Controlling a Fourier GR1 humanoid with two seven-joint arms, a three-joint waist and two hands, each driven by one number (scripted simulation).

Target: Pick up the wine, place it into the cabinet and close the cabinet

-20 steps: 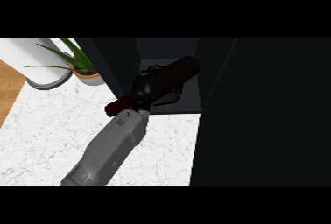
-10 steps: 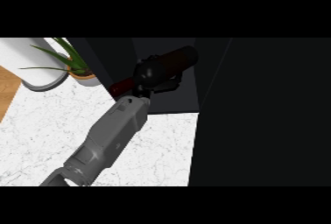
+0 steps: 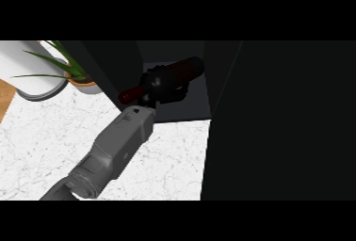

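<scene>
The dark red wine bottle (image 3: 186, 68) lies tilted inside the open cabinet (image 3: 189, 104), its neck toward the lower left and its thick end up to the right. My left hand (image 3: 160, 84) is curled round the bottle's middle and is partly hidden by it. The grey forearm (image 3: 115, 146) comes in from the lower left across the white marble counter (image 3: 42, 150). I cannot tell whether the bottle rests on the cabinet's floor or hangs just above it. My right hand does not show.
A large dark cabinet panel (image 3: 278, 117) fills the right side of the view. A potted green plant (image 3: 73, 70) and a white cylinder (image 3: 31, 70) stand at the back left beside the cabinet. The counter's left edge and wood floor (image 3: 4, 96) show at far left.
My left hand has carried the bottle up and deeper into the cabinet. The forearm has followed it. Over the last half second there was little further movement.
</scene>
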